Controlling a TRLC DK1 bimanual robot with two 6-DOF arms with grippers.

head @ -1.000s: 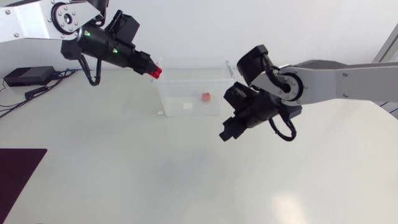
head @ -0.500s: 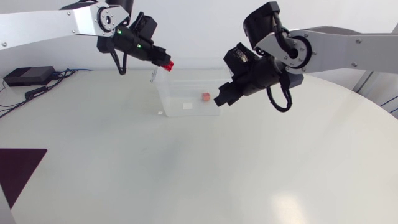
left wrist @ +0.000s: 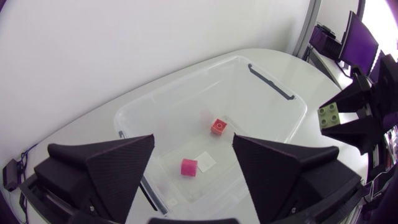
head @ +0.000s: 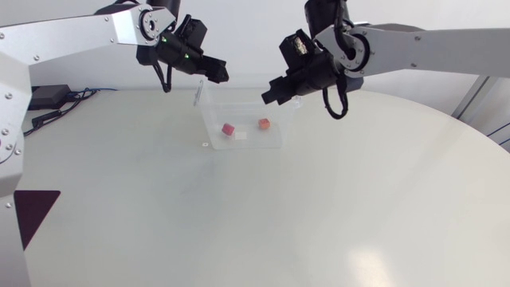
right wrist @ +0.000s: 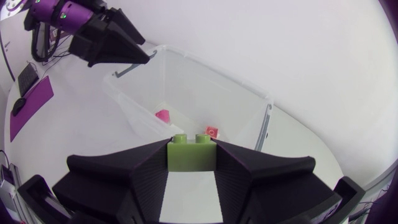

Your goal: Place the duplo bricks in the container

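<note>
The table (head: 239, 223) is white and matte, with a curved edge on the right side. A dark mat (head: 36, 209) lies at its near left corner. A black box (head: 49, 94) with cables (head: 57, 111) sits at the far left, and soft overhead light reflects off the near surface.

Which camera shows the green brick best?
The right wrist view: the green brick sits close, clamped in the right gripper. The left wrist view shows it small, farther off. In the head view I cannot make it out.

Robotics lab: left arm (head: 72, 32), right arm (head: 430, 44) over white table (head: 319, 223), cables (head: 46, 116).
</note>
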